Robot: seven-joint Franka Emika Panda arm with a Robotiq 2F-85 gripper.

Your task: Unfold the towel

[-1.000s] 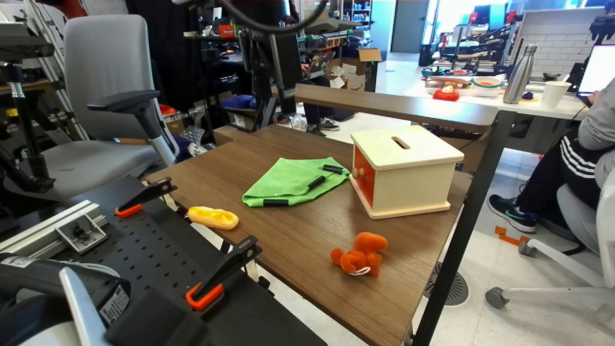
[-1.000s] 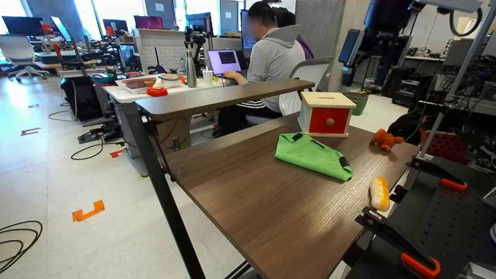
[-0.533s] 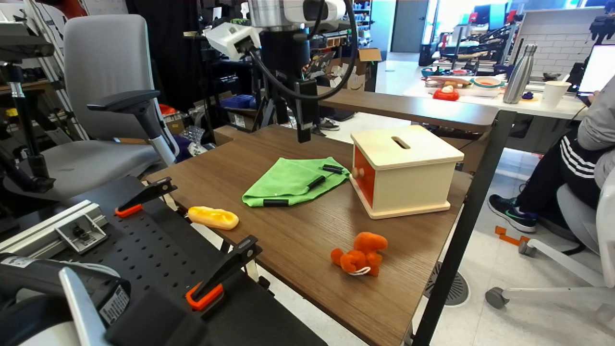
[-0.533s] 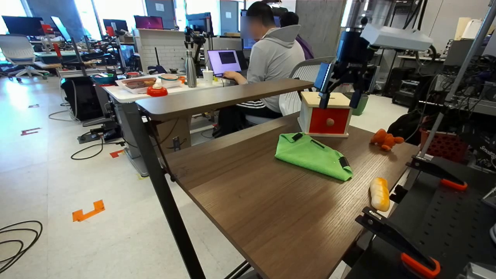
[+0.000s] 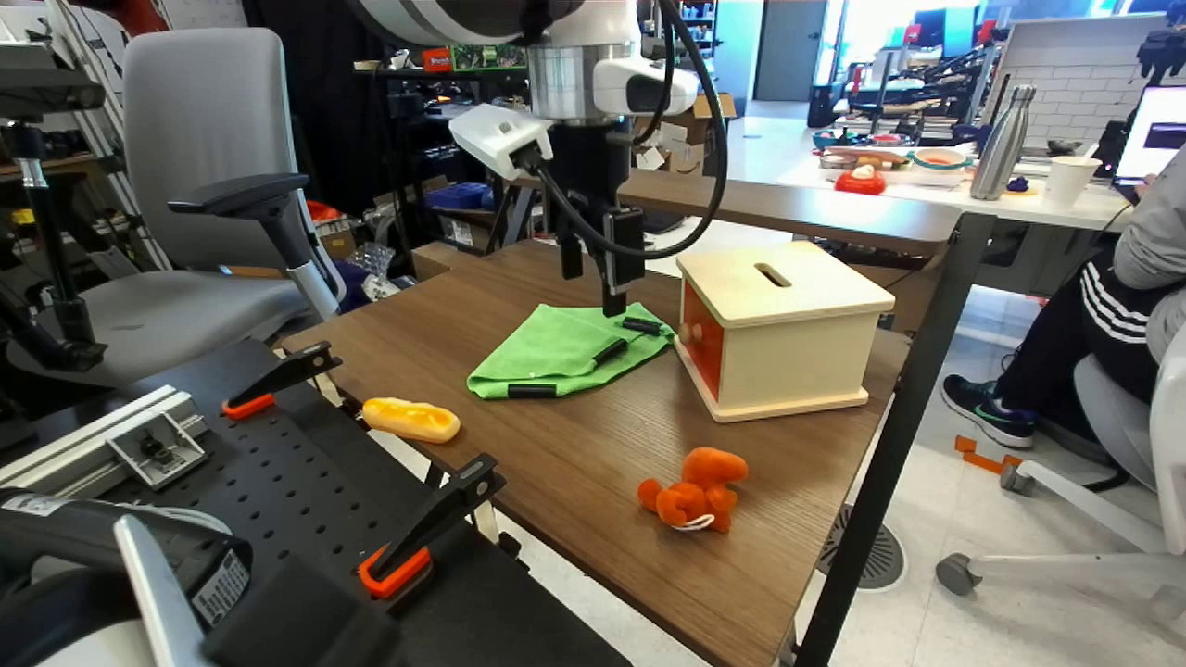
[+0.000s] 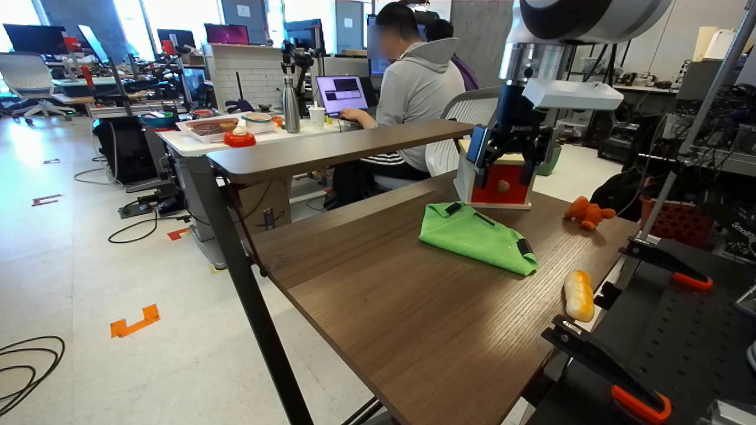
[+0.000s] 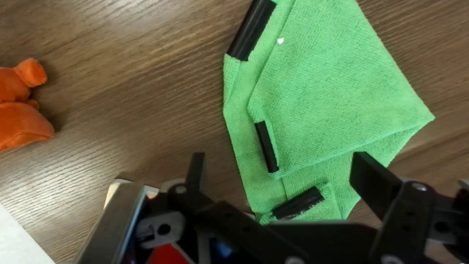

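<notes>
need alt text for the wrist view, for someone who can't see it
A bright green towel, folded over itself and bearing three black strips, lies on a brown wood-grain table. The gripper shows along the bottom edge, open; an orange plush toy is cut off by the left edge.

The hand [image 5: 593, 287] sank lower, closer to the towel [image 5: 567, 350]

In both exterior views it dropped over the last second, drawing a white housing [image 5: 498, 139] fully into sight and the black cable [image 5: 720, 157] down with it. One fingertip [image 5: 614, 301], clear of the towel half a second earlier in an exterior view, now overlapped its far edge there. In an exterior view the hand slid from high beside the box [image 6: 502, 199] to cover part of its lid and red front, while a black-and-white arm link [image 6: 590, 20] came in at the top. The laptop [image 6: 341, 92] showed a changed layout of dark windows.
</notes>
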